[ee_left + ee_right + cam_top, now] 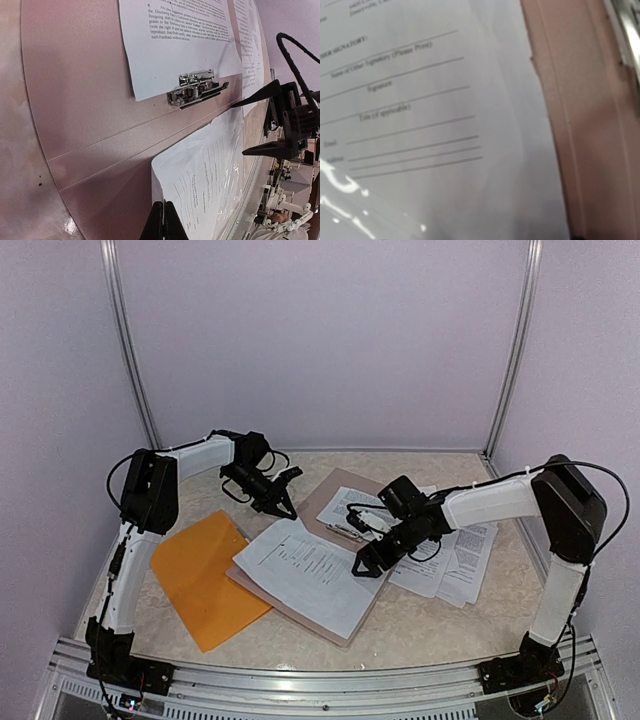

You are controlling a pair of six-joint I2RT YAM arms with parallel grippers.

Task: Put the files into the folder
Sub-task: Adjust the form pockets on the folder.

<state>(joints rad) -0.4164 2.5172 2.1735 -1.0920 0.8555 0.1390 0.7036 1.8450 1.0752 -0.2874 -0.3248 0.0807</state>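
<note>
Four white printed sheets at the least make up the files (pixel 305 575), and they lie on and beside one grey-brown clipboard (pixel 335 490) in the middle of the table (pixel 420 630). One sheet lies loose across the clipboard's near part. One is pinned under the single metal clip (pixel 196 89) on its far part. Two or more overlap on the table just right of the clipboard, and I cannot tell their exact number. One orange folder (pixel 205 575) lies flat on the table to the left, its right edge meeting the clipboard's left corner, and every sheet lies outside it. Two grippers are over the clipboard. The left gripper (pixel 283 510) is at the far-left edge of the loose sheet with its fingers pressed together and that edge pinched between them; whether the tips touch the board I cannot tell. The right gripper (pixel 365 568) is at the right edge of that sheet, near the clip, and the left wrist view shows its two fingers (pixel 260 95) spread wide with nothing held. The right wrist view shows one sheet close up, with signature lines and a glossy clear film at its lower left corner, beside a strip of clipboard
</note>
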